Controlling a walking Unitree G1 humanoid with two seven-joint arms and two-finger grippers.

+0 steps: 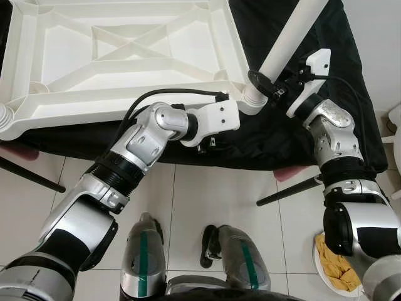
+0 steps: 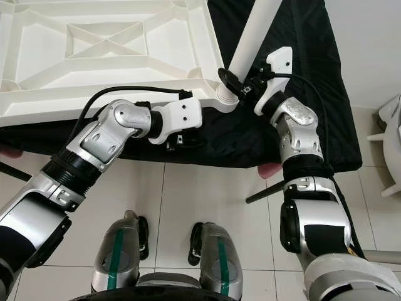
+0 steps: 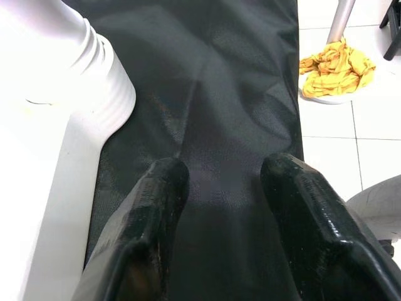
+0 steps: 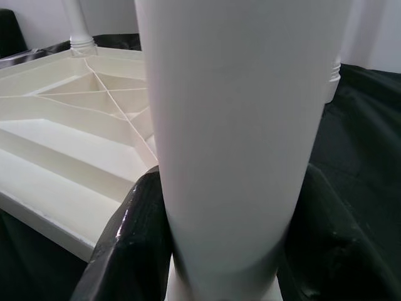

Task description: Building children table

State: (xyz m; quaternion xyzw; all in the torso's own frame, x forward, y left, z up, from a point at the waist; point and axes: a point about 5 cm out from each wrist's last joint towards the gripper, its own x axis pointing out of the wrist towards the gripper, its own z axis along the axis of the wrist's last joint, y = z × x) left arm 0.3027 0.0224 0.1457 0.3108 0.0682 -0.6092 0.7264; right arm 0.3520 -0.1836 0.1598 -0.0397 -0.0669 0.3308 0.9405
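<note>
Children table (image 1: 125,47) build looks partway done, judging from how things lie now

Starting close in: standing on pale tiled floor (image 1: 188,200), with a yellow cloth (image 1: 335,263) bunched down by the right side, no part of the job

Moving up to the left gripper (image 3: 225,169): hovering low over the black-draped tabletop (image 1: 282,144), just beside the near-right corner, fingers (image 3: 156,207) spread apart and holding nothing. Seems ready to steady things, not doing so yet

Next, the near-right corner socket (image 1: 252,100): ribbed collar, meeting the foot of the white leg (image 1: 291,34). Hard to say whether fully seated; leaning noticeably away from upright, so probably not home yet

Over to the right gripper (image 1: 269,84): clamped around that leg low down, right above the socket, fingers (image 4: 125,251) hugging the tube on both sides

Beyond that, lying upside down on the black-draped tabletop, ribbed underside facing up. Showing an open-looking socket (image 1: 5,118) at the near-left corner, so likely one more leg to fit there

Farthest back, already carrying a leg (image 4: 78,25) upright in a far corner

Left to do, by this reckoning: straightening and pressing this one down, filling the remaining corners, then flipping the whole thing over
</note>
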